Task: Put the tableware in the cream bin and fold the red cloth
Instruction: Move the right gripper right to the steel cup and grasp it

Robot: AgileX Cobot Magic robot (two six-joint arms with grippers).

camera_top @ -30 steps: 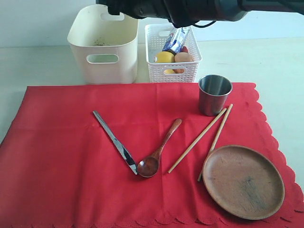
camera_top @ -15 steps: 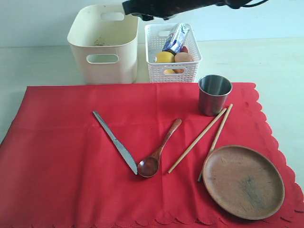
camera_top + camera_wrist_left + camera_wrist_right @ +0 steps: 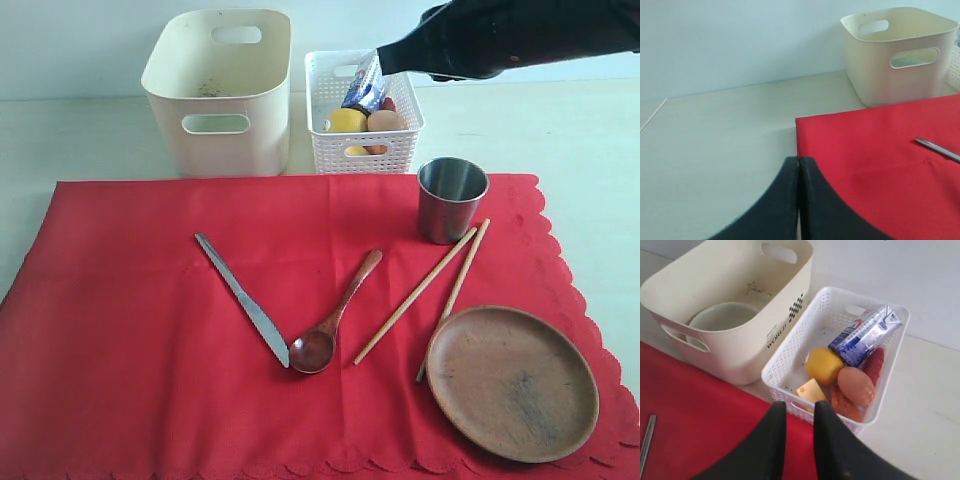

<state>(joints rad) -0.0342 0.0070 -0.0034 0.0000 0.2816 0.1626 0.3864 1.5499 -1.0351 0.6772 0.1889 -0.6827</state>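
The red cloth [image 3: 150, 330] lies spread on the table. On it rest a silver knife [image 3: 243, 298], a dark wooden spoon [image 3: 335, 315], a pair of chopsticks [image 3: 420, 290], a brown wooden plate [image 3: 512, 382] and a steel cup [image 3: 452, 198]. Behind the cloth stands the cream bin [image 3: 218, 95], with the pale bowl [image 3: 722, 316] inside it. My right gripper [image 3: 800, 405] hangs high above the cloth's far edge by the basket, its jaws a narrow gap apart and holding nothing. My left gripper [image 3: 799, 160] is shut and empty over the cloth's left edge.
A white perforated basket [image 3: 365, 120] beside the cream bin holds a milk carton [image 3: 865, 335], a lemon [image 3: 824, 365], an egg [image 3: 856, 385], cheese and sausage. Bare pale table [image 3: 715, 135] lies left of the cloth. The right arm [image 3: 500, 35] spans the upper right.
The right arm has drawn back to the right, from above the cream bin to above the basket. Its jaws have narrowed. The left gripper has not moved.
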